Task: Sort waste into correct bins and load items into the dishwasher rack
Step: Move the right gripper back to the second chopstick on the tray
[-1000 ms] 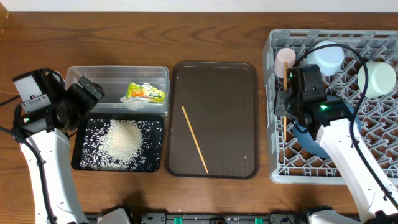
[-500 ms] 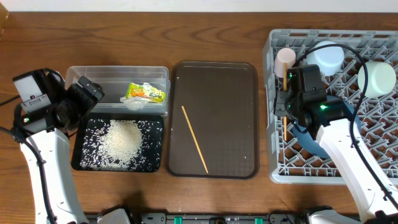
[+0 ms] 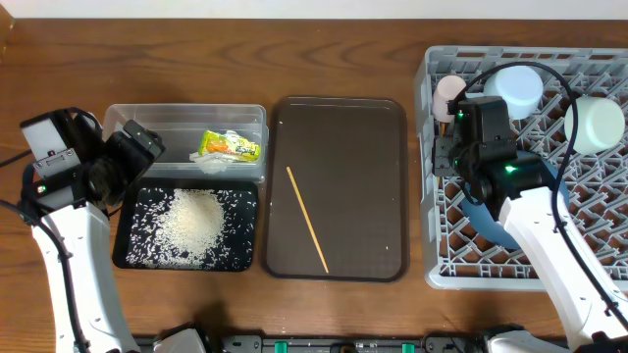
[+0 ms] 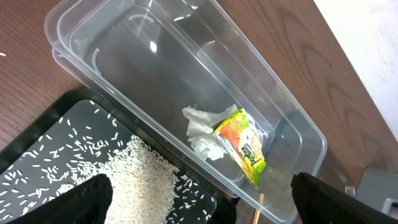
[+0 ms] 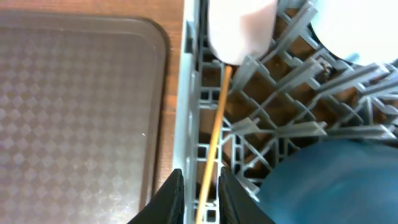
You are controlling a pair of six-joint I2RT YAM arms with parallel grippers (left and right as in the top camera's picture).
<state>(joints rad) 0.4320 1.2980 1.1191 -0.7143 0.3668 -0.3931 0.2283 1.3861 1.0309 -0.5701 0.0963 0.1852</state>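
Note:
The green-and-yellow wrapper (image 3: 232, 146) and white tissue (image 3: 208, 163) lie in the clear tub (image 3: 177, 116); both show in the left wrist view, wrapper (image 4: 242, 146) and tissue (image 4: 202, 134). Rice (image 3: 193, 221) lies in the black tray (image 3: 128, 250). My left gripper (image 3: 137, 152) hovers open and empty over the tub's left end. My right gripper (image 3: 449, 147) is over the grey rack (image 3: 589, 226) at its left wall. Its jaws stand narrowly apart around a chopstick (image 5: 214, 137) lying in the rack below the pink cup (image 5: 242, 28). Another chopstick (image 3: 307, 220) lies on the brown tray (image 3: 363, 176).
In the rack are the light-blue bowl (image 3: 515, 88), the pale-green bowl (image 3: 596, 125) and the dark-blue bowl (image 3: 481, 216), partly under my right arm. The brown tray sits between the bins and the rack.
My right gripper has shifted slightly toward the back of the rack, along the chopstick. The left arm has not moved.

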